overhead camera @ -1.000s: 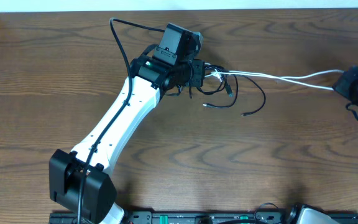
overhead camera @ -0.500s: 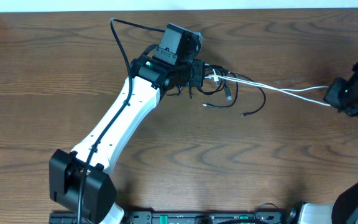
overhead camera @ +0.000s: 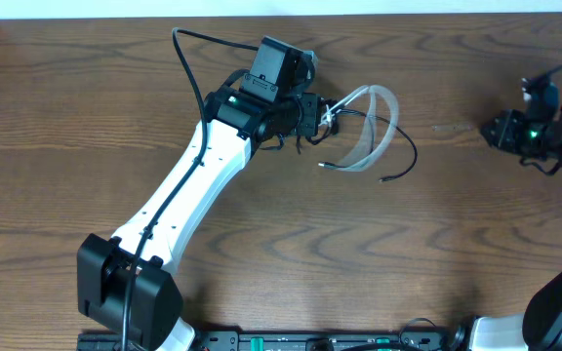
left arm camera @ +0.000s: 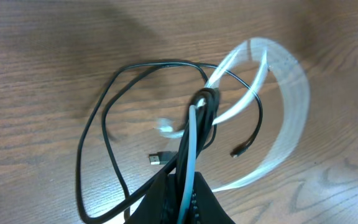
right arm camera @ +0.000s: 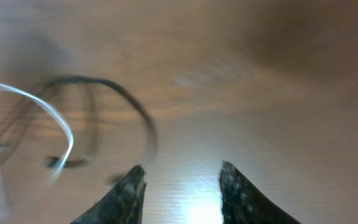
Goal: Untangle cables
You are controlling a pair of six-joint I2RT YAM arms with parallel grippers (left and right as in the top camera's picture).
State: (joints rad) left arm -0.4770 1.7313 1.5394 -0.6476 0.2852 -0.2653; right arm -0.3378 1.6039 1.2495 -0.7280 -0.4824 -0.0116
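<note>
Left jaws clamp cables [left arm camera: 201, 107] — right jaws parted.

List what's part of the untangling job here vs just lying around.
Job:
- black cable
- white cable, a blurred loop
- left gripper, clamping both
- right gripper, open and empty

Not the job:
- wooden table
- left arm's own thick black wire
</note>
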